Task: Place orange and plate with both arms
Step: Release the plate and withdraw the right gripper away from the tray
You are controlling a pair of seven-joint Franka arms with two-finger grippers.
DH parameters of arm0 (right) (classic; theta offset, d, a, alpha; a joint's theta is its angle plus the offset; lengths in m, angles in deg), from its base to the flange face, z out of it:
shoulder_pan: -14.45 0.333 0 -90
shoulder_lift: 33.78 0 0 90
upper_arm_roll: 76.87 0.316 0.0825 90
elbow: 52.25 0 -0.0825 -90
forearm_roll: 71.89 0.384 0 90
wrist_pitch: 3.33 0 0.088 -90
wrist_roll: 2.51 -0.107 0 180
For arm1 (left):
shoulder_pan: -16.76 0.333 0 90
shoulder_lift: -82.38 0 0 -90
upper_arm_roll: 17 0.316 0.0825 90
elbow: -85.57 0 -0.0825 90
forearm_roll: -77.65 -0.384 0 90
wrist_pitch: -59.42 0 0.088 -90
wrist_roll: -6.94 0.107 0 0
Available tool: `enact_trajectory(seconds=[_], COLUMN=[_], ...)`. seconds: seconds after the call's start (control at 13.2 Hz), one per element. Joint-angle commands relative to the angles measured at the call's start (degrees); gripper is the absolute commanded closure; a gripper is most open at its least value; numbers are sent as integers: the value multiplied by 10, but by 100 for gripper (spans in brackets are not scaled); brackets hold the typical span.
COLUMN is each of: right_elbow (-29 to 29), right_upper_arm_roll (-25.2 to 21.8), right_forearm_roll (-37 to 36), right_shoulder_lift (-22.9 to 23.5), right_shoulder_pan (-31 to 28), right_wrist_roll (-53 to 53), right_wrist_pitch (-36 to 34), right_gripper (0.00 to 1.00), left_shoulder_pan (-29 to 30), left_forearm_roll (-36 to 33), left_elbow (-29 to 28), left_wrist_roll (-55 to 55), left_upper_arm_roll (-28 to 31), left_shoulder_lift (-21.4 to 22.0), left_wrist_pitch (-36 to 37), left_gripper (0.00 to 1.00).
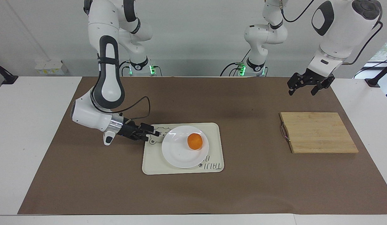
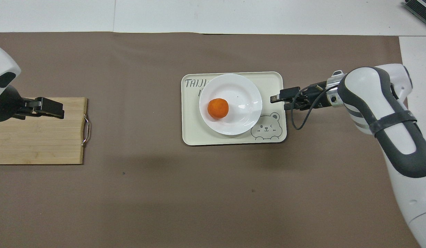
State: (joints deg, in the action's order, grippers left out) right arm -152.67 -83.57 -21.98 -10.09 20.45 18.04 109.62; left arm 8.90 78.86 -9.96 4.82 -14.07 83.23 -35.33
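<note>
Your right end effector (image 1: 157, 133) sits low over the tray's edge at the right arm's end of the worktop (image 1: 30, 125), level with the plate's rim but apart from it. Its fingers hold nothing, though you cannot tell for certain how far they are parted. The plate (image 1: 177, 154) lies flat on the tray (image 1: 213, 132), covering most of the tray's middle. The orange (image 1: 195, 141) rests on the plate, off centre toward the left arm's end. A bear drawing on the tray shows just beside the plate. Your left end effector (image 1: 301, 87) waits in the air over the cutting board (image 1: 318, 132), fingers spread and empty. The board lies well apart from the tray, on the brown mat (image 1: 243, 193).
</note>
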Motion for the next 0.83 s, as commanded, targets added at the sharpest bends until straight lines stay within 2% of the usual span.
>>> enact_trajectory(seconds=[0.0,0.23,0.45,0.75], right_elbow=[-7,-4,-3,10], right_upper_arm_roll=[4,4,3,-3], right_forearm_roll=[-130,-268,-381,-431], right_shoulder_lift=[-50,-96,-143,-206], right_shoulder_pan=[2,3,-2,-18], right_wrist_roll=[-63,-146,-158,-177], right_wrist_pitch=[27,27,18,-43], right_gripper=[0,0,0,0], left_shoulder_pan=[6,6,6,6], left_forearm_roll=[-11,-11,-11,-11], left_elbow=[-3,-3,-3,-3], left_wrist_roll=[6,6,6,6], left_upper_arm_roll=[-4,-4,-4,-4], left_shoulder_lift=[8,8,8,8], left_wrist_pitch=[5,5,5,5], left_gripper=[0,0,0,0])
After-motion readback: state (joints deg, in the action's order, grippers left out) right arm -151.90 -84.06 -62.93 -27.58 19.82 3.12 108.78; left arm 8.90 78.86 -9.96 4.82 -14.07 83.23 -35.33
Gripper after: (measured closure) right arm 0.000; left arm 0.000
